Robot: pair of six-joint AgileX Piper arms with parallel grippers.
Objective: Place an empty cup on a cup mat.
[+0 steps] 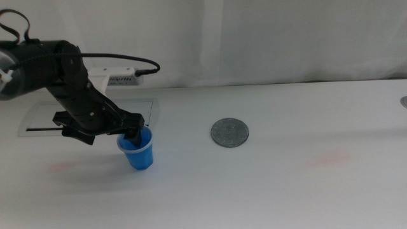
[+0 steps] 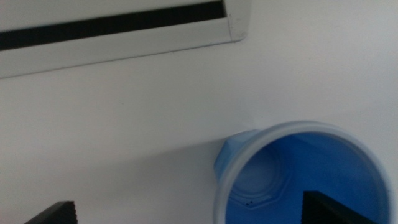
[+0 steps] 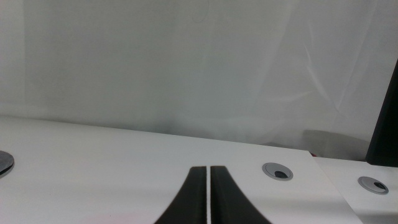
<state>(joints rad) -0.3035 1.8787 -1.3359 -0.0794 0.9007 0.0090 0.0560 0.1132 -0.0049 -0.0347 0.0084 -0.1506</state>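
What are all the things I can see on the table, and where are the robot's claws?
cup: one, bright blue, empty, upright on the table's left part
cup mat: one, dark grey, round, bare, mid-table, apart from the cup
white panel: one, with a dark slot, behind the cup
round holes: two, grey-ringed, in the table by the right claw
table: one, white
left claw: one, dark, open, one jaw inside the cup, one outside its rim
right claw: one, dark, shut, waiting over the table's right end
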